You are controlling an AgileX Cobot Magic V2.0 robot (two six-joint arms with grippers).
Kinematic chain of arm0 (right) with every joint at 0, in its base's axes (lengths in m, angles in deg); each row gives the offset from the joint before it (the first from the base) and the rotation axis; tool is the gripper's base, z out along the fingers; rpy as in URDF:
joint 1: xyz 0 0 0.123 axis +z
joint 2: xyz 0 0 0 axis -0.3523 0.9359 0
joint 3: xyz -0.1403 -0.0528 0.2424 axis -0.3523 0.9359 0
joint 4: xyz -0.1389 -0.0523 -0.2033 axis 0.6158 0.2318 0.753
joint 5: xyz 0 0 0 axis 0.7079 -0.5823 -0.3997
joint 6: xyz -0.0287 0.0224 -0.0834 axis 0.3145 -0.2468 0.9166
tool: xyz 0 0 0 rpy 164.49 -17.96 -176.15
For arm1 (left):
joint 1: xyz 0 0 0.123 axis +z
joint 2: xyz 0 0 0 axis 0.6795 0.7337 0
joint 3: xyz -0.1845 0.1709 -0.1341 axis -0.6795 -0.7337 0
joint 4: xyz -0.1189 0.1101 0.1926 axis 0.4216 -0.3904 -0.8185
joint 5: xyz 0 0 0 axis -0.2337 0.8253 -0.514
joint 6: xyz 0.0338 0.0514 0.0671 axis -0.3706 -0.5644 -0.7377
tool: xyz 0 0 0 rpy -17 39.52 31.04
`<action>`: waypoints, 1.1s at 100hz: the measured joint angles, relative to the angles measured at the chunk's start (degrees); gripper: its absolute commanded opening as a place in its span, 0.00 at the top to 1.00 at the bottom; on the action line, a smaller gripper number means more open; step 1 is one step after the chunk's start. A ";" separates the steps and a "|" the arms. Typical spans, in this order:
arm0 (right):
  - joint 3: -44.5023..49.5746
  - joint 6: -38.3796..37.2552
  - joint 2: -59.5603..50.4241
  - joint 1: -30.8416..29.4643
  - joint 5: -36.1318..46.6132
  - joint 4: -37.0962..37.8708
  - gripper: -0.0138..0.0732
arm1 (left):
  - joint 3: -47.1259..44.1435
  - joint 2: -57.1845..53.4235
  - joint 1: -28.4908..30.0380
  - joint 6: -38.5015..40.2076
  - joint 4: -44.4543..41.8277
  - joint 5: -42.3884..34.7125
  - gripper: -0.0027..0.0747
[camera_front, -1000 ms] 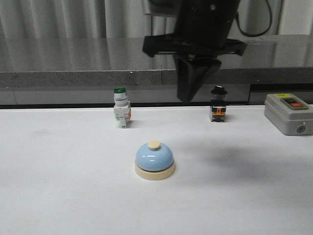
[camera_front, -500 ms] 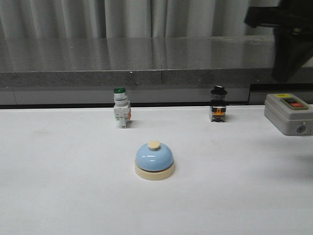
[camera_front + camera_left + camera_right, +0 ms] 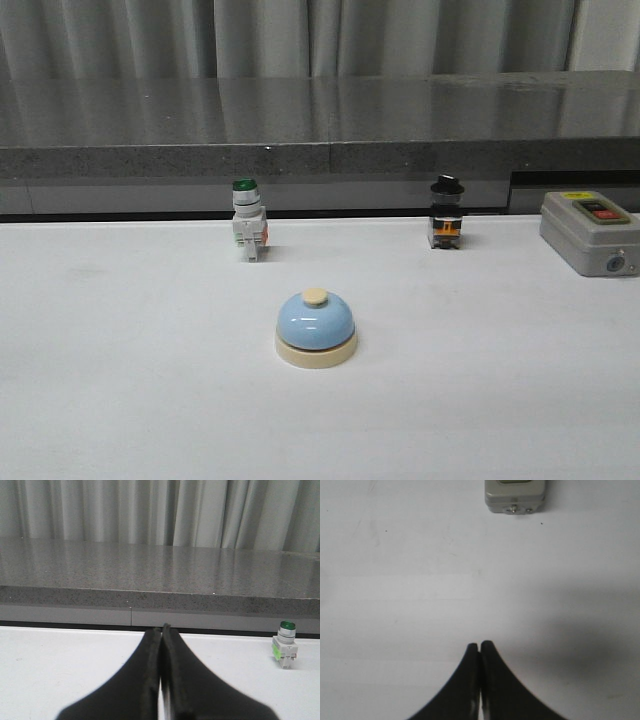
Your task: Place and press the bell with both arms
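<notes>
Behind bell [image 3: 316, 327]: green switch [image 3: 247, 220], black switch [image 3: 446, 213]; both tools [image 3: 162, 628] [image 3: 479, 643] pressed together, empty.

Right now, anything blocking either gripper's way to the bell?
Nothing visible. The bell sits alone mid-table; the green-capped switch, black-capped switch and grey button box stand behind it. Both grippers, left and right, are shut and out of the front view.

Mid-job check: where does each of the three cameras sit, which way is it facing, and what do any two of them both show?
Front view: faces forward over the white table at the glossy light-blue dome bell; no arm shows.
Left wrist view: low, looking level toward the grey stone ledge; shut left pincer shows.
Right wrist view: looking down at the tabletop; shut right pincer shows.
Shared: front and left wrist both show the green-capped white push-button switch; front and right wrist share the grey control box.
</notes>
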 measured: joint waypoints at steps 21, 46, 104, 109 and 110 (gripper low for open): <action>5.14 0.00 -9.16 -0.42 0.23 0.00 0.91 | 0.00 0.00 0.00 0.00 0.00 0.00 0.99; 11.50 0.00 -21.26 -0.42 1.15 0.00 0.91 | 0.00 0.00 0.00 0.00 0.00 0.00 0.99; 31.47 0.00 -59.23 -0.42 16.38 0.10 0.91 | 0.00 0.00 0.00 0.00 0.00 0.00 0.99; 32.83 0.00 -61.76 -0.42 18.00 0.10 0.91 | 0.00 0.00 0.00 0.00 0.00 0.00 0.99; 33.22 0.00 -62.10 -0.42 18.27 0.10 0.91 | 0.00 0.00 0.00 0.00 0.00 0.00 0.99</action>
